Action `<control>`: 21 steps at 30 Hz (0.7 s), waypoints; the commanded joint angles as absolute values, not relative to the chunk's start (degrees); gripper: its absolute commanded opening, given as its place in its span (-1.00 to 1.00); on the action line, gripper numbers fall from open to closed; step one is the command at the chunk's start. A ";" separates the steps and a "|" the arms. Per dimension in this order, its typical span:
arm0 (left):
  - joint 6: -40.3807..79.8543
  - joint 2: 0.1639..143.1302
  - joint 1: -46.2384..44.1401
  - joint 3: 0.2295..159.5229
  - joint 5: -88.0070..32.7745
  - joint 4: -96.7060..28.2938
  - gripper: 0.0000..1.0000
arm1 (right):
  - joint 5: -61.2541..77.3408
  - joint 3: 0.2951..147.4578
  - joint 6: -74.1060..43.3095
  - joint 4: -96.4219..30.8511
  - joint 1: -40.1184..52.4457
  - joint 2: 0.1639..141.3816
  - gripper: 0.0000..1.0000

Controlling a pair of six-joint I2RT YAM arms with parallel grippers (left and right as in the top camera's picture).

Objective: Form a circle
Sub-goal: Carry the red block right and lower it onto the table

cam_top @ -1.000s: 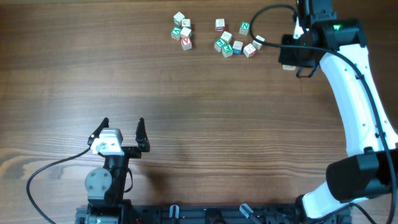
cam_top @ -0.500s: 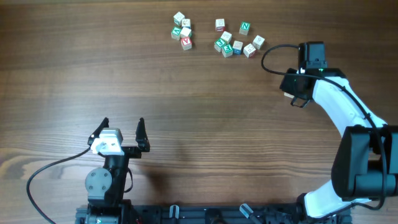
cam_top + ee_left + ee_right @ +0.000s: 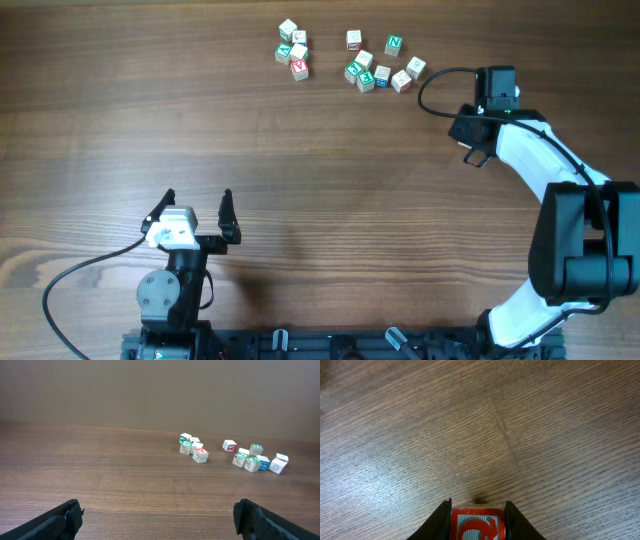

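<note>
Risk entry: we are holding one red-printed wooden cube (image 3: 477, 528) clamped narrowly in right end effector (image 3: 477, 508); fingertip grip possibly slipping, dropping it askew onto brown wooden bench (image 3: 470, 420).

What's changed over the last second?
The right gripper, shut on a red-printed block, drew back from the loose blocks toward the robot. Those blocks and the open left gripper stayed put.

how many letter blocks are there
14: five in the left cluster, eight in the right cluster, one block between the right fingers; some may be hidden.
</note>
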State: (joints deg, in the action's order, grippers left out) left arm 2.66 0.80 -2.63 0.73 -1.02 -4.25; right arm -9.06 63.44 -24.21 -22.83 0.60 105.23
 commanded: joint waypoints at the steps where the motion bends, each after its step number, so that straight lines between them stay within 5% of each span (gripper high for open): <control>1: 3.03 0.32 -2.90 0.32 -1.91 -4.27 1.00 | -9.10 63.24 -23.97 -21.54 0.67 106.19 -0.51; 6: 3.03 0.32 -2.90 0.32 -1.91 -4.27 1.00 | -14.98 63.24 -27.18 -22.98 0.67 106.41 -0.54; 10: 3.03 0.32 -2.90 0.32 -1.91 -4.27 1.00 | -17.41 63.26 -29.93 -23.62 0.67 106.41 -0.36; 21: 3.03 0.32 -2.90 0.32 -1.91 -4.27 1.00 | -10.90 63.24 -31.53 -21.17 -6.02 107.53 -0.42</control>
State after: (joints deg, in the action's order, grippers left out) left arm 2.66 0.80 -2.63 0.73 -1.02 -4.23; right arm -12.36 63.44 -30.65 -22.59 -6.09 105.32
